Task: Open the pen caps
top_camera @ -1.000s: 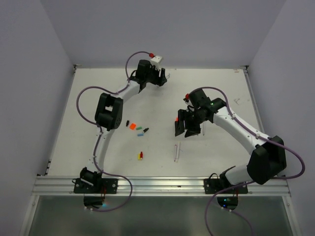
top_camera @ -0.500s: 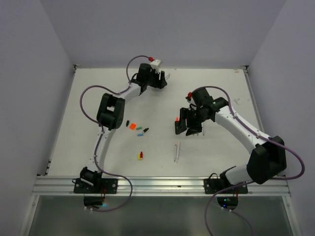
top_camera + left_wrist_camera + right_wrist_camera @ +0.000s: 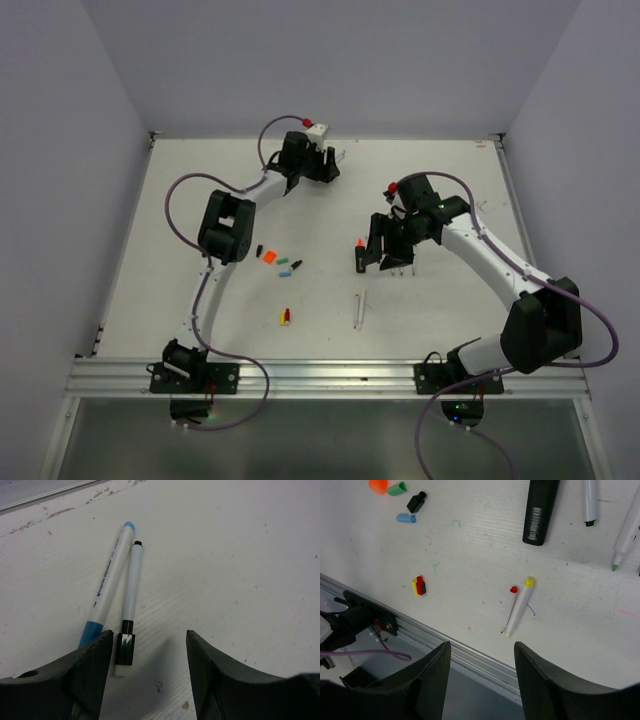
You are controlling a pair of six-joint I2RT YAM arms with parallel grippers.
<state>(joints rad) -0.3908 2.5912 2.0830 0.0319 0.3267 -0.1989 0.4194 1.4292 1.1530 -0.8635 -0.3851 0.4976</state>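
left hand [image 3: 149,645] apart over two slim glossy pens [image 3: 131,585]; right hand [image 3: 481,652] apart above two more slim pens

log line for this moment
left fingers open near capped blue pen, black pen | right fingers open, empty | loose caps

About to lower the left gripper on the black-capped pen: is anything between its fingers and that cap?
Nothing visible lies over the black cap, which shows between the fingers of the open left gripper. But the blue-capped pen lies right beside it, its blue cap disappearing behind one of them, so it might get caught too.
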